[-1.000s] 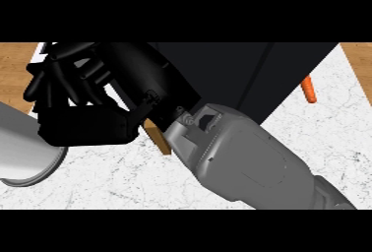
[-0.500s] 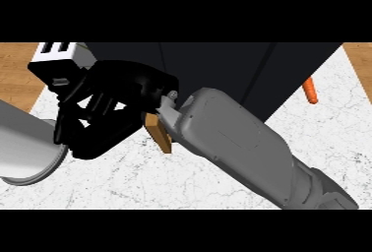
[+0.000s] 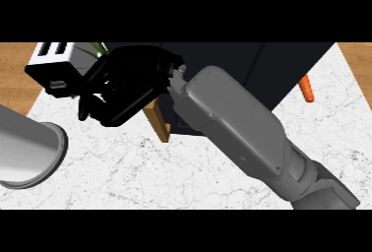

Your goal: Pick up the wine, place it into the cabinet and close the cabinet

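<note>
In the head view, your right hand [image 3: 127,86] sits just left of the black cabinet [image 3: 276,64], fingers spread and relaxed, clasping nothing visible, beside its open wooden door [image 3: 160,125]. The wine shows nowhere; likely it is inside the cabinet, hidden. Closing looks to be the step in hand: next, press the door toward the cabinet front. Your left arm is out of view.

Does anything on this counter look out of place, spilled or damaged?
Nothing looks spilled or damaged. The cabinet door seems ajar, its wooden edge sticking out over the counter beside the right hand.
</note>
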